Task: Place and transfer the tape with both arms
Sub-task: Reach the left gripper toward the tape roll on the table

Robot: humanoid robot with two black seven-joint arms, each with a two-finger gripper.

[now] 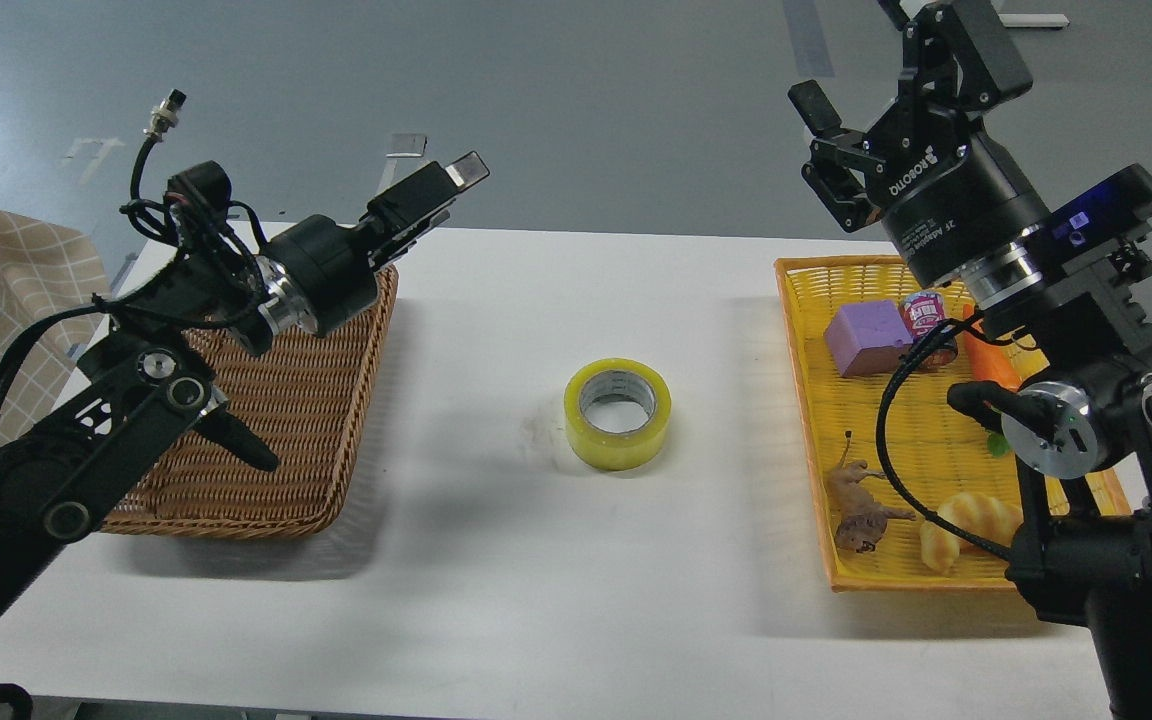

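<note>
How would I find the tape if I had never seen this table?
Look at the white table, between the brown basket on the left and the yellow tray of toys on the right. The tape lies flat, alone on the bare middle, hole facing up. It is the only ring there: see-through yellow with a grey core, unlike the yellow-brown croissant in the tray.

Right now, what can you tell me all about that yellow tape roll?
The tape is a wide roll of see-through yellow tape wound on a grey-white core that looks like cardboard. It lies flat on the white table, its hole facing up. It sits alone in the middle, between the two baskets, touching only the table. Neither arm is on it.
</note>
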